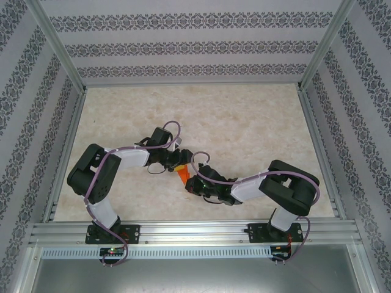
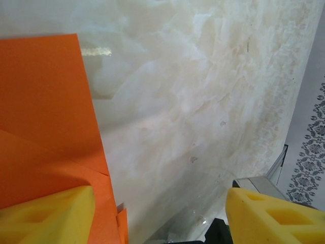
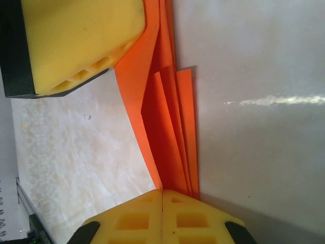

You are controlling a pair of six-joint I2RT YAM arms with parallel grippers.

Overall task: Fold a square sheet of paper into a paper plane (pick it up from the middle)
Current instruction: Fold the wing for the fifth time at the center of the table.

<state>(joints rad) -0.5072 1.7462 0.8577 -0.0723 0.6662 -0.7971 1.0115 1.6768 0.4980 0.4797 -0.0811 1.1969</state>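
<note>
Seen from above, two robot arms meet at the centre of a pale marbled table (image 1: 256,122). Btwn them is a small orange paper plane (image 3: 167,132), folded into several narrow layers w/ long creases. From overhead the arms' wrists cover most of it, leaving just a sliver visible.

The R pincer (image 3: 162,201) is clenched, its yellow pads pressed together on the narrow end of the folds. The L pincer (image 2: 160,211) is released, jaws wide apart. The paper's broad flat part runs beside and partly behind one yellow finger (image 2: 45,216); the other finger is over bare table.

In the R wrist view a yellow pad (image 3: 76,40), prob. the L pincer's, blocks the paper's upper corner. Purple cables (image 1: 98,183) loop along both arms. Aluminium rails (image 1: 195,232) edge the table, and patterned wall panels (image 1: 183,46) enclose it.
</note>
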